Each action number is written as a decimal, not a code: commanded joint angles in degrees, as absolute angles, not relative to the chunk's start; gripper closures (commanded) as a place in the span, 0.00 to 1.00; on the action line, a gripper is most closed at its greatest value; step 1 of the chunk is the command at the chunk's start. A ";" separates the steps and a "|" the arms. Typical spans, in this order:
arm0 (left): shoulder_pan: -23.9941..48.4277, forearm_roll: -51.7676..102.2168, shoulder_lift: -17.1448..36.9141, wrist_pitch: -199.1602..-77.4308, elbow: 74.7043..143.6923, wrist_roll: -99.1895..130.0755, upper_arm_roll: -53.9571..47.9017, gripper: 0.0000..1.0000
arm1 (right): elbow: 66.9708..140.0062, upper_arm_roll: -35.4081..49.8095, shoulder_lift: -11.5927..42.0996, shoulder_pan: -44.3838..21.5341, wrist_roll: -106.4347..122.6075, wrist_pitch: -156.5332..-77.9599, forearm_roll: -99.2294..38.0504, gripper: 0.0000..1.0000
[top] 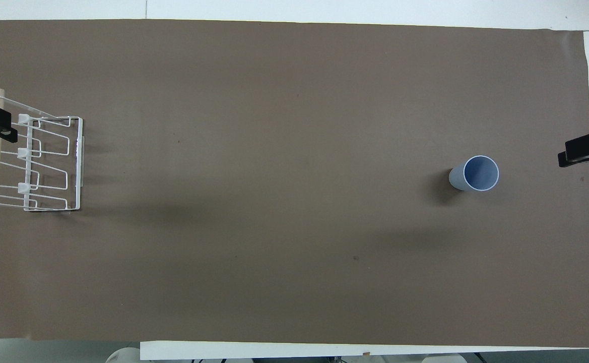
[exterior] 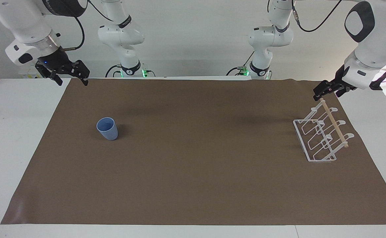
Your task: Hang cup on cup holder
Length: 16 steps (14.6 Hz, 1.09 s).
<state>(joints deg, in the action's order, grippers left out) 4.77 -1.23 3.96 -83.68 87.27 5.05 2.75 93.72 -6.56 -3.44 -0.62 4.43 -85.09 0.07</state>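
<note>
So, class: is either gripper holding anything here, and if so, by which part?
Nothing is held. The cup stands alone on the mat; the right gripper and the left gripper are both up in the air, away from it.

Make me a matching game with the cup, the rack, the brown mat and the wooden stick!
Things:
1. cup
2. cup holder
3. brown mat
4. wooden dowel

Descriptions:
A. white wire, at the left arm's end of the table
B. lies across the top of the rack
C. light blue, standing upright, open end up
D. spread flat over the table

Pairs: 1-C, 2-A, 3-D, 4-B
</note>
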 commanded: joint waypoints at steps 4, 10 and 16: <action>4.57 -2.11 3.34 -83.23 87.89 4.66 2.64 0.00 | 104.13 -6.50 -3.79 0.70 14.14 -97.61 0.18 0.00; 4.57 -2.11 3.34 -83.23 87.89 4.66 2.64 0.00 | 117.85 -6.50 -2.29 2.63 17.23 -111.53 0.09 0.00; 4.57 -2.11 3.34 -83.23 87.89 4.66 2.64 0.00 | 119.79 -6.42 3.33 1.94 16.53 -121.19 -0.52 0.13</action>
